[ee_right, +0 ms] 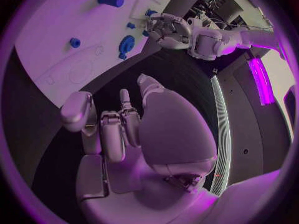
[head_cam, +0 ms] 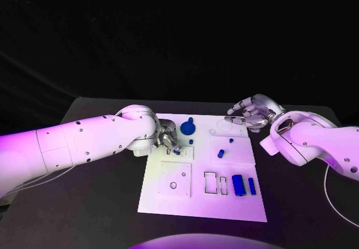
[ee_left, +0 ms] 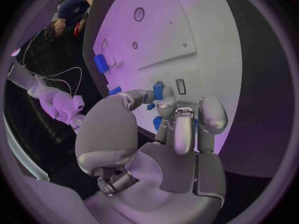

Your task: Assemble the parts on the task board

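Here, left hand (head_cam: 167, 140) pinches part (ee_left: 158, 90).

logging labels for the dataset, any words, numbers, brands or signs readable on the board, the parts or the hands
No readable text in any view.
Task board: outlines and holes only, no lettering visible.
Blue parts, such as the large block: plain, no marks legible.
Left hand and right hand: no brand or number legible.
Any finer print would be too small to read.
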Robot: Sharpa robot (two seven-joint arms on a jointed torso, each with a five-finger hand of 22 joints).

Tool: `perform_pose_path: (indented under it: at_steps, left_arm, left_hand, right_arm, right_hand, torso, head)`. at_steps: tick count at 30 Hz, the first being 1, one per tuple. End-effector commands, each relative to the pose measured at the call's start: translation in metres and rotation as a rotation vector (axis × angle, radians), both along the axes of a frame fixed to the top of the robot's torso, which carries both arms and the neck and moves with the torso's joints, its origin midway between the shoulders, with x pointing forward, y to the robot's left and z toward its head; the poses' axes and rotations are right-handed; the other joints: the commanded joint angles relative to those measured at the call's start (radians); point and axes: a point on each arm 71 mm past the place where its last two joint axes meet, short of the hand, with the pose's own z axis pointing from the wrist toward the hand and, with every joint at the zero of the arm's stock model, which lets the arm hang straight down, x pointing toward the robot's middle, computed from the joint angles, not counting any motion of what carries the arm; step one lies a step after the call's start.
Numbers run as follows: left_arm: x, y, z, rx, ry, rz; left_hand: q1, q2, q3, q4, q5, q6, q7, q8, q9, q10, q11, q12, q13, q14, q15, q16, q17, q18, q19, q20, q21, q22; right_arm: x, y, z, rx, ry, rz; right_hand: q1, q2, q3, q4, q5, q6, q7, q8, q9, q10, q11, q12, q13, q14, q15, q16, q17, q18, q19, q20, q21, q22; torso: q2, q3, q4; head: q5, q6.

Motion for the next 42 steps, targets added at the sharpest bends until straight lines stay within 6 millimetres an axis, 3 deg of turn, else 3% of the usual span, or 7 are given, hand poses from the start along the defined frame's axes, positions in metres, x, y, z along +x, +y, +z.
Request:
perform_pose_path:
  at_steps: [1, 23, 36, 42]
  left_arm:
    - [-0.0014, -0.0006, -0.0016, 0.013, 0.006, -0.009]
    - [-0.0031, -0.0039, -0.0036, 0.011, 0.039, -0.028]
    - [-0.0017, -0.0052, -0.0041, -0.016, 0.053, -0.019]
    - [-0.0009, -0.0052, -0.0041, -0.023, 0.051, -0.014]
  left_hand:
    - [0.008, 0.002, 0.184, -0.193, 0.004, 0.015, -0.014, 0.001, 0.001, 0.005, 0.001, 0.002, -0.001, 0.069, -0.007, 0.005, 0.123, -0.007, 0.006, -0.002, 0.006, 0.002]
    - [0.003, 0.006, 0.176, -0.187, 0.007, 0.016, -0.014, 0.000, 0.003, 0.007, 0.002, 0.003, 0.000, 0.069, -0.007, 0.005, 0.123, -0.008, 0.007, -0.002, 0.007, 0.003]
    - [-0.036, 0.055, 0.074, -0.135, -0.018, 0.024, -0.023, -0.010, 0.010, 0.030, -0.003, 0.022, 0.032, 0.070, -0.008, 0.005, 0.124, -0.010, 0.008, -0.002, 0.002, 0.008]
    - [-0.047, 0.066, 0.031, -0.112, -0.023, 0.028, -0.025, -0.018, 0.010, 0.032, -0.004, 0.022, 0.037, 0.070, -0.009, 0.005, 0.124, -0.010, 0.008, -0.003, -0.001, 0.006]
  right_arm:
    - [-0.0005, 0.0012, -0.0006, -0.008, 0.002, 0.016]
    - [-0.0005, 0.0017, -0.0003, -0.006, -0.005, 0.017]
    - [0.0002, 0.0006, 0.0000, -0.001, -0.010, 0.012]
    - [0.0006, 0.0004, -0.0001, 0.001, -0.011, 0.008]
  right_hand:
    - [-0.009, -0.004, 0.003, 0.001, -0.002, -0.008, -0.001, 0.007, 0.001, -0.003, 0.000, -0.005, 0.095, 0.082, -0.005, -0.006, 0.167, 0.016, 0.000, -0.008, -0.005, 0.000]
    - [-0.013, 0.000, 0.004, 0.001, -0.001, -0.008, -0.001, 0.010, 0.002, -0.003, -0.001, -0.005, 0.095, 0.082, -0.005, -0.006, 0.166, 0.016, 0.000, -0.008, -0.005, 0.001]
    - [-0.013, 0.003, 0.007, 0.001, -0.001, -0.009, -0.001, 0.011, 0.003, -0.005, -0.001, -0.008, 0.092, 0.082, -0.005, -0.007, 0.164, 0.017, -0.001, -0.008, -0.009, -0.002]
    - [-0.015, 0.005, 0.007, 0.002, -0.001, -0.011, -0.001, 0.011, 0.003, -0.008, -0.001, -0.011, 0.089, 0.081, -0.005, -0.008, 0.160, 0.018, -0.003, -0.008, -0.013, -0.006]
  torso:
    - [-0.001, 0.0005, -0.0001]
    - [0.000, 0.0004, -0.0002]
    - [0.000, 0.0008, -0.0005]
    - [-0.001, -0.0001, -0.0020]
  head:
    - [0.001, -0.001]
    - [0.000, -0.007]
    - [-0.001, -0.006]
    - [0.000, -0.007]
